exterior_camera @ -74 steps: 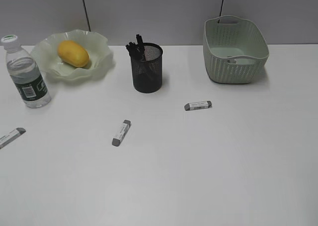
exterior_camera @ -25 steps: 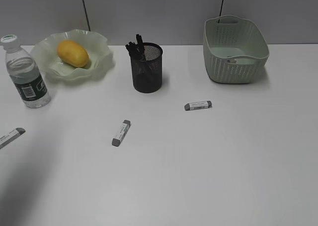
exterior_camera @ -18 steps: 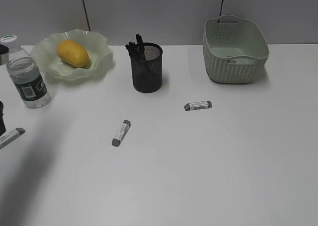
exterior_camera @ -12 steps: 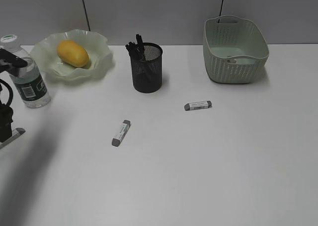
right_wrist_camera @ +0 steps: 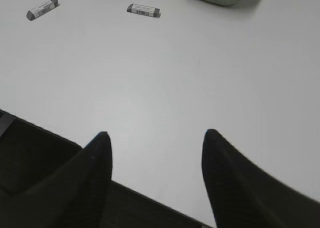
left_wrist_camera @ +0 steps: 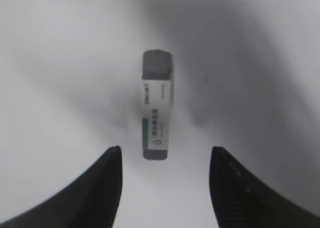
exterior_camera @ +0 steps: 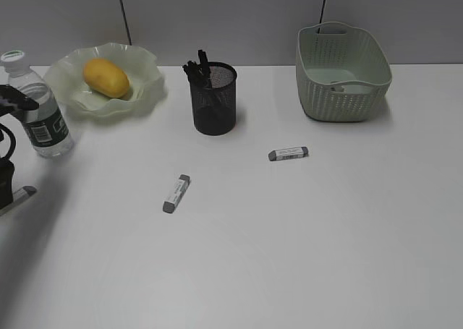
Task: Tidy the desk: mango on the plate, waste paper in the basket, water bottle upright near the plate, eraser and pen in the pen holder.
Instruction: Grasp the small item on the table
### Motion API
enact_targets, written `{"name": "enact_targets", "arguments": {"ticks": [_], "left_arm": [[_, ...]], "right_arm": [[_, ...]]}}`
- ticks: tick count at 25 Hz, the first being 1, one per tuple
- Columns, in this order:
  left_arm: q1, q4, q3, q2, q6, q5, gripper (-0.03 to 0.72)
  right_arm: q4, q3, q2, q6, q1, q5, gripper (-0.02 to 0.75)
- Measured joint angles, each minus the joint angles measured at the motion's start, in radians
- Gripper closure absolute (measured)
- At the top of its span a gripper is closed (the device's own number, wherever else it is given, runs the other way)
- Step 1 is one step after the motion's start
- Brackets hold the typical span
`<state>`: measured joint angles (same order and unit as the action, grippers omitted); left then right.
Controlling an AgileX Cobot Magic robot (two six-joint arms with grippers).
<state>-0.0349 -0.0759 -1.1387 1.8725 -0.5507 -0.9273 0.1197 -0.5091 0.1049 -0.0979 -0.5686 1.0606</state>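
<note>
Hovering over the left edge of the counter (exterior_camera: 289, 257), the left claw (left_wrist_camera: 164, 160) hangs with its fingers spread wide, straddling the near end of an eraser (left_wrist_camera: 156, 104) that lies flat below it. That eraser lies lengthwise between the fingers, untouched by either, so a straight drop and squeeze looks like the intended next move.

Much of the tidying looks settled. The mango (exterior_camera: 106, 78) sits in the plate (exterior_camera: 148, 83), the water bottle (exterior_camera: 35, 115) stands upright just beside that plate, and dark pens poke out of the pen holder (exterior_camera: 214, 101). Two more erasers lie loose in the middle, one nearer the left (exterior_camera: 176, 193) and one toward the basket (exterior_camera: 288, 154). The basket (exterior_camera: 343, 72) stands at the back right; whether the small pale thing inside is the waste paper cannot be told.

Well back from the work, the right claw (right_wrist_camera: 155, 158) also hangs spread and empty.

Plain white counter, matte and bare, meets a grey panelled wall behind.
</note>
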Motion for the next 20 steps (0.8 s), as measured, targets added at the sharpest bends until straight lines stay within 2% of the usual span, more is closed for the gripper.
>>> {"name": "enact_targets", "arguments": {"ticks": [10, 20], "left_arm": [[0.001, 0.014, -0.038, 0.076, -0.026, 0.05, 0.347], [0.001, 0.027, -0.059, 0.101, -0.027, 0.04, 0.361]], "right_arm": [[0.0, 0.0, 0.0, 0.0, 0.0, 0.0, 0.281], [0.0, 0.0, 0.0, 0.0, 0.0, 0.0, 0.281]]}}
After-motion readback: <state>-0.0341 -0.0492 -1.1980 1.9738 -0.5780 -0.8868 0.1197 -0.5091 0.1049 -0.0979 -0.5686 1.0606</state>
